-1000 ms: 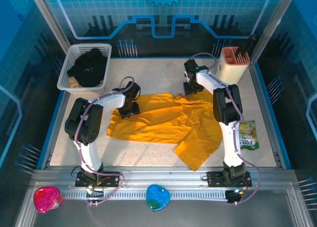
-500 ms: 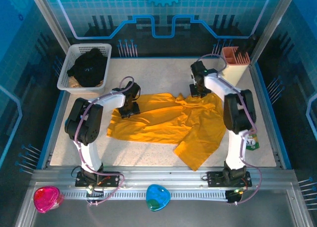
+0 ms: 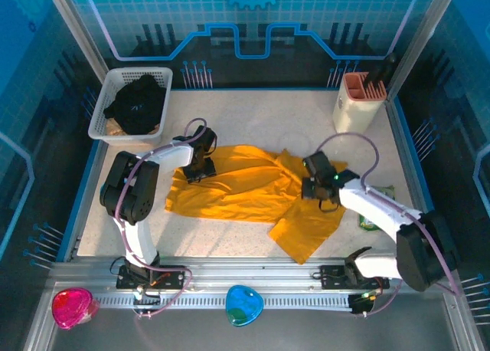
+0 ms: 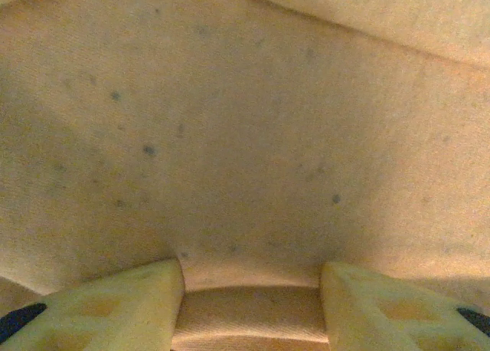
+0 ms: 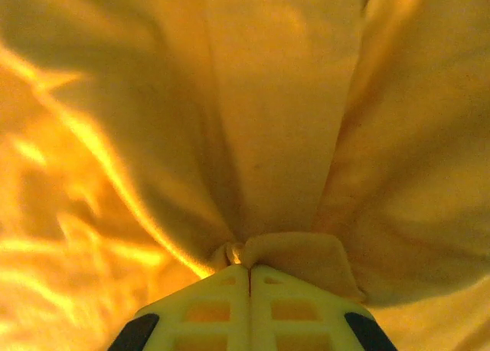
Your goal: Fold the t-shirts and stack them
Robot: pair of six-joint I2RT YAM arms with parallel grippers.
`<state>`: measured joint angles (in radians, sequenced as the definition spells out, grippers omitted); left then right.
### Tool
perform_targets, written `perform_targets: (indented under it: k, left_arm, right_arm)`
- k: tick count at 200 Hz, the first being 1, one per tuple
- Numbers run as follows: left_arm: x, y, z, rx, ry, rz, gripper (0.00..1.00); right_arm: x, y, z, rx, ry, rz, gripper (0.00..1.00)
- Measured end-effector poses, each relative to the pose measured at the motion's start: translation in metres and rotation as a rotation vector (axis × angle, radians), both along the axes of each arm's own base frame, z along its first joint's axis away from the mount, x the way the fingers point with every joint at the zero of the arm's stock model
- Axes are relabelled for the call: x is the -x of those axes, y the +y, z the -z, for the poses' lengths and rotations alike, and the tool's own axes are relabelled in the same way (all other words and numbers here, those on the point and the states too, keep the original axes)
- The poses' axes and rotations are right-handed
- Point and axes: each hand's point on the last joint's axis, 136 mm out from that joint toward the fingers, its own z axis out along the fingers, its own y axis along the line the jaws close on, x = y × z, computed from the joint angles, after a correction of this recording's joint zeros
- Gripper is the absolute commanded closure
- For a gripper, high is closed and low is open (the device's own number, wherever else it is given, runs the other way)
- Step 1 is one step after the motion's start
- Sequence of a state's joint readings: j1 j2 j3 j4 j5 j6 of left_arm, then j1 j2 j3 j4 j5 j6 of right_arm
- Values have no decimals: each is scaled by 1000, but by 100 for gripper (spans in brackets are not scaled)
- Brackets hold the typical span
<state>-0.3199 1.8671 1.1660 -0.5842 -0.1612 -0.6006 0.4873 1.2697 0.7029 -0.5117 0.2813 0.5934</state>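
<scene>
**A:** Where is your yellow shirt (image 3: 245, 186)?

**B:** It lies crumpled across the middle of the table (image 3: 253, 121), with one flap reaching toward the near edge. Both of your grippers are on it.

**A:** And the black shirt (image 3: 138, 104)?

**B:** It's bundled in the basket (image 3: 115, 79) at the far left corner, well apart from the yellow shirt.

**A:** What is your right gripper (image 3: 310, 188) doing?

**B:** It sits low over the right part of the yellow shirt. In its wrist view your fingers (image 5: 207, 309) are pressed together with no gap between them. A tuck of yellow cloth is pinched at their tips, and folds fan away from the pinch.

**A:** And your left gripper (image 3: 200, 169)?

**B:** It rests on the shirt's far-left edge. In its wrist view your fingers (image 4: 115, 305) stand roughly halfway apart, and a band of yellow cloth fills the gap from one finger to the other. I cannot tell whether they squeeze that band or only straddle it.

**A:** Is anything else on the table?

**B:** A pink-rimmed holder (image 3: 356, 102) stands in the far right corner. A green packet (image 3: 373, 219) lies beside your right arm, past the shirt's right edge.
</scene>
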Motion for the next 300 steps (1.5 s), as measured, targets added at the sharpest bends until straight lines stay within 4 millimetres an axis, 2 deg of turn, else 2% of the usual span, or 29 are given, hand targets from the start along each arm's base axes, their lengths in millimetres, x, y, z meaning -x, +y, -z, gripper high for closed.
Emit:
perform_targets:
  k: [11, 24, 37, 49, 64, 86, 105, 127, 162, 197, 245, 272, 300]
  left_arm:
    - [0, 0, 0, 0, 0, 0, 48]
    - [0, 0, 0, 0, 0, 0, 48]
    - [0, 0, 0, 0, 0, 0, 49]
    - [0, 0, 0, 0, 0, 0, 49]
    - [0, 0, 0, 1, -2, 0, 49]
    - [1, 0, 0, 3, -8, -1, 49]
    - [1, 0, 0, 4, -10, -2, 49]
    - [1, 0, 0, 5, -12, -2, 49]
    - [0, 0, 0, 5, -12, -2, 49]
    - [0, 0, 0, 5, -12, -2, 49]
    - [0, 0, 0, 5, -12, -2, 49]
    - [0, 0, 0, 5, -12, -2, 49]
    - [0, 0, 0, 6, -11, -2, 49]
  right_arm:
    - [23, 1, 16, -13, 49, 16, 78]
    - [40, 0, 24, -23, 90, 38, 71]
    - [46, -1, 22, -30, 100, 58, 64]
    - [46, -3, 13, -30, 82, 74, 60]
    - [36, -5, -9, -26, 31, 85, 58]
    - [7, -12, -48, -50, -70, 124, 55]
    - [-15, -27, -60, -54, -98, 165, 53]
    - [-31, -38, -46, -41, -47, 179, 54]
    - [-49, -39, -8, -53, 78, 157, 59]
    - [-67, -39, 8, -74, 101, 166, 61]
    - [-69, -33, 19, -118, 110, 189, 61]
    - [-63, -32, 26, -137, 128, 206, 60]
    - [-51, -35, 34, -135, 151, 223, 55]
